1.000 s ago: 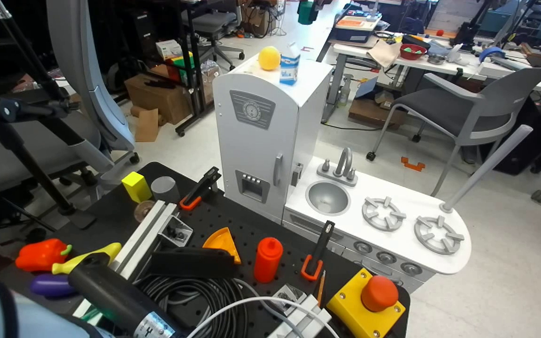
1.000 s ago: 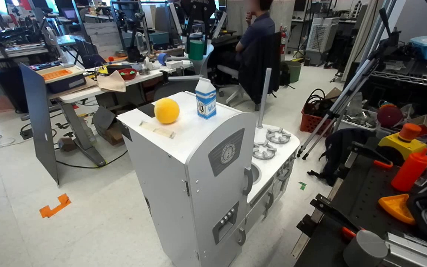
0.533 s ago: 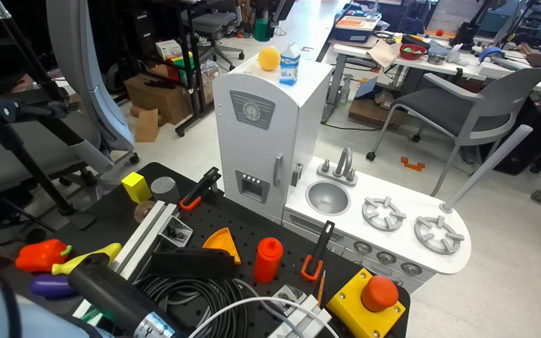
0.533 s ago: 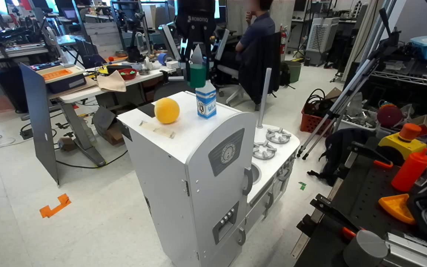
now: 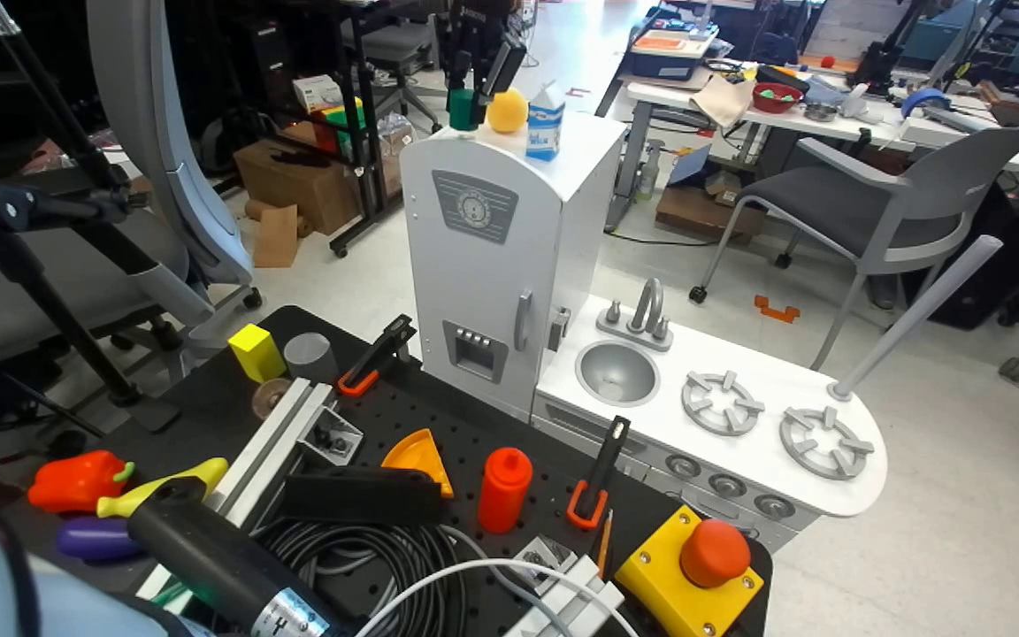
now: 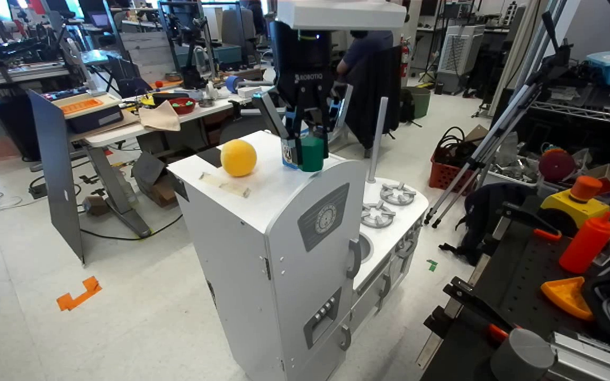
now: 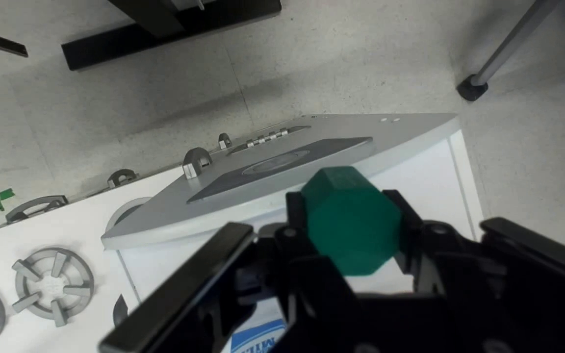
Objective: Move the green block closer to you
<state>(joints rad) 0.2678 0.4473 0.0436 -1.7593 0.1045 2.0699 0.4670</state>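
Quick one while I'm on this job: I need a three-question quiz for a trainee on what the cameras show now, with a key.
1. Multiple choice: what does the gripper hold?
A) yellow ball
B) green block
C) red bottle

2. True or false: the milk carton stands upright on top of the toy fridge.

3. Fill in the blank: the white counter beside the toy fridge carries ____ grey burners.

Key: 1. B; 2. true; 3. two.
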